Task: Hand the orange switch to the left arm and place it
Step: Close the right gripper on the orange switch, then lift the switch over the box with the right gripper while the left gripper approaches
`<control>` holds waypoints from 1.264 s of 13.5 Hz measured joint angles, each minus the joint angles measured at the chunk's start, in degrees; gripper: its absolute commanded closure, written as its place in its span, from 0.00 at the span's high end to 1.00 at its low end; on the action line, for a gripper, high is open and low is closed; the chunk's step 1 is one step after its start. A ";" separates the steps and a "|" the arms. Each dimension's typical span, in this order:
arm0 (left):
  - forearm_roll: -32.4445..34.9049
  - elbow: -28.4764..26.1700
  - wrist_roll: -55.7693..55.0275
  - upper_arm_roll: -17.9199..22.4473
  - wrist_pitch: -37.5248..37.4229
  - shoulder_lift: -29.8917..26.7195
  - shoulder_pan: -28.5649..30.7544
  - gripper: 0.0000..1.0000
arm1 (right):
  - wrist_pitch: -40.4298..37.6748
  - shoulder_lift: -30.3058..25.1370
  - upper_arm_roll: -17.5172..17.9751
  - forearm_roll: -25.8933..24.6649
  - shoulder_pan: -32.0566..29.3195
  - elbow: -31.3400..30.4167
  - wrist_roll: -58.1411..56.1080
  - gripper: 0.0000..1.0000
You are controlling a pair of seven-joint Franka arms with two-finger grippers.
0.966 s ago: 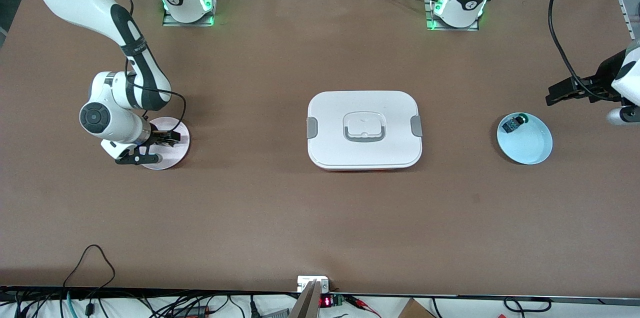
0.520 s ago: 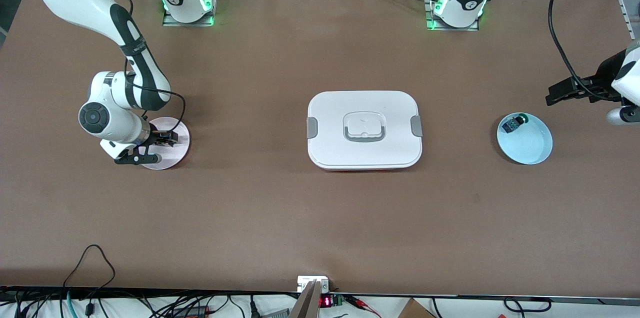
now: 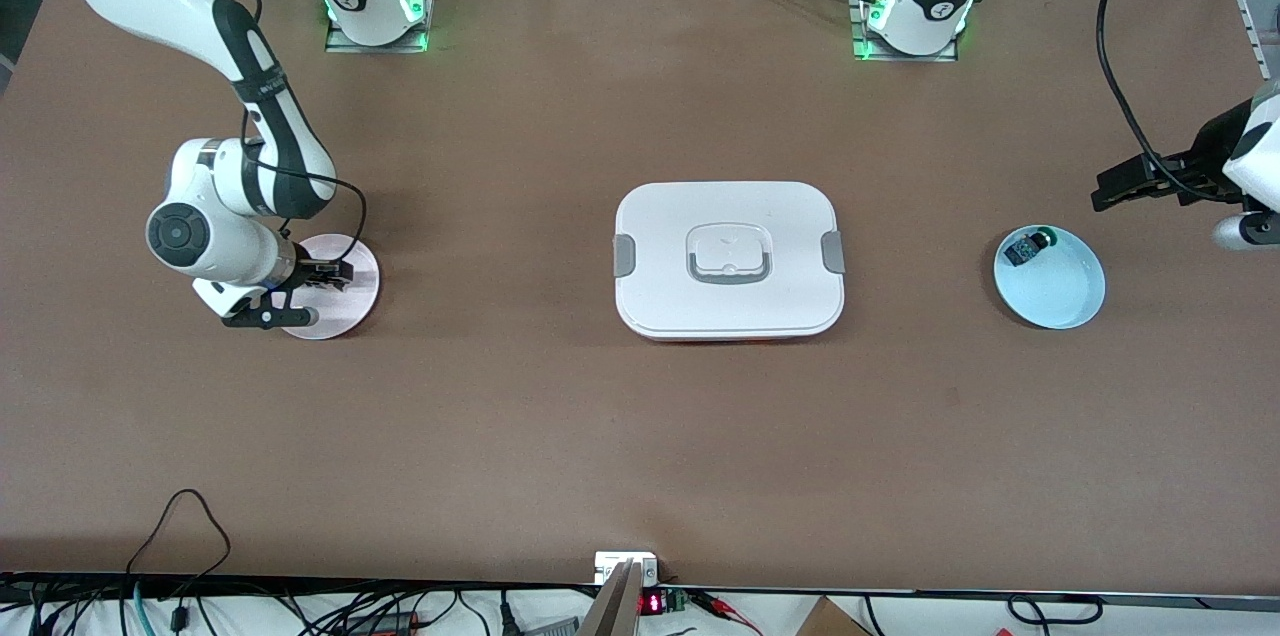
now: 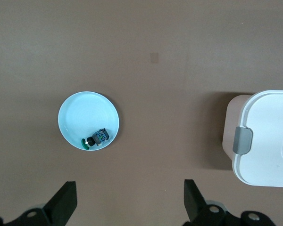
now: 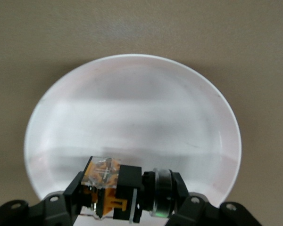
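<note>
Clamping the small black switch with the orange top between its fingers, the right gripper sits low over the pale pink round plate at the right arm's end of the table. Switch lies crosswise in the grip, orange body at one finger, round black end at the other.

Left gripper hangs with jaws wide apart, holding nothing, well away over the left arm's end; that arm waits. Large white lidded box with grey clips sits squarely between the two grippers, so the hand-over path likely must go over or around it.

Only the right wrist view shows the grip. Left wrist view shows a light blue dish holding a black-and-blue part with a green knob.
</note>
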 measured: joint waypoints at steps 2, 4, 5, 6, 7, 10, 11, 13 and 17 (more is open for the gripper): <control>0.00 0.00 0.00 0.00 0.00 0.00 0.00 1.00 | -6.50 -2.24 1.50 0.21 0.06 3.28 0.00 0.09; 0.00 0.00 0.00 0.00 0.00 0.00 0.00 1.00 | -12.38 -3.75 2.47 2.19 0.29 7.14 0.02 0.05; 0.00 0.00 0.00 0.00 0.00 0.00 0.00 1.00 | -15.34 -4.28 2.61 3.26 0.37 9.19 0.02 0.05; 0.00 0.00 0.00 0.00 0.00 0.00 0.00 1.00 | -18.32 -4.61 2.63 3.74 0.45 11.41 0.01 0.04; 0.00 0.00 0.00 0.00 0.00 0.00 -0.01 1.00 | -21.16 -4.85 2.63 3.96 0.55 13.76 0.01 0.04; 0.00 0.00 0.00 0.00 0.00 0.01 -0.02 1.00 | -27.30 -5.36 2.73 4.10 0.98 20.55 -0.63 0.03; 0.00 0.00 0.00 -0.02 0.00 0.03 -0.07 1.00 | -28.06 -5.66 2.81 4.11 1.22 22.11 -1.47 0.02; 0.00 0.02 0.00 -0.08 0.00 0.03 -0.43 1.00 | -28.54 -6.44 3.04 4.12 1.68 24.51 -4.34 0.02; -3.15 0.04 0.00 -0.01 -1.34 1.15 -0.75 1.00 | -28.54 -8.11 4.53 7.80 1.80 27.95 -12.21 0.01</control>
